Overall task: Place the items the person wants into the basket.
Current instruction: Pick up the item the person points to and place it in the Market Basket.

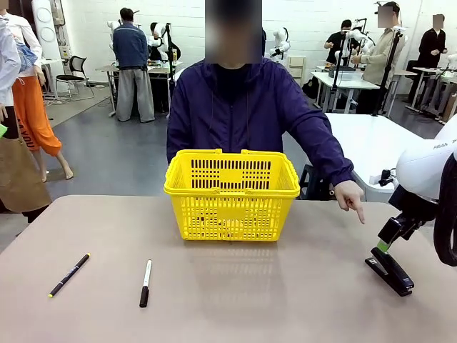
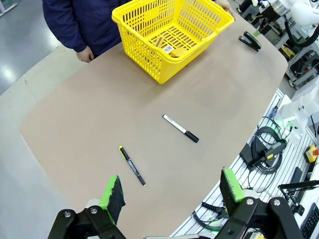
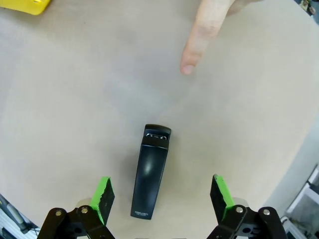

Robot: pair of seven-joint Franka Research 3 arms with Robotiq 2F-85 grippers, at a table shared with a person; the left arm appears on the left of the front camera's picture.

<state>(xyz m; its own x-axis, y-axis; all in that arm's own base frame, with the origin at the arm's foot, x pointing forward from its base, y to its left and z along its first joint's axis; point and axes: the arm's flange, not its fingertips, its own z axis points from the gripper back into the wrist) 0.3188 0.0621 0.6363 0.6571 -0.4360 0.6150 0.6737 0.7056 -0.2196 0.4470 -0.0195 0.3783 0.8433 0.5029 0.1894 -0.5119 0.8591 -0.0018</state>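
**JAWS WIDE, NOTHING HELD**

Right gripper (image 3: 160, 191): spread wide over black stapler (image 3: 151, 172), lower centre of frame, flat on table, untouched. Left gripper (image 2: 172, 185): equally wide, empty. Yellow basket (image 1: 232, 189): mid-frame, front view. Risk, judged: slip off smooth tapered body if closed off-centre; clash with person's hand (image 3: 207, 30) pointing from upper frame. Pose: right wrist aimed straight down, low; left high above table.

Cropped, unclear
Right wrist view: basket (image 3: 25, 5) cropped to a corner, person's hand (image 3: 210, 24) cut by the top edge; left wrist view: basket contents (image 2: 172, 47) too small to name.
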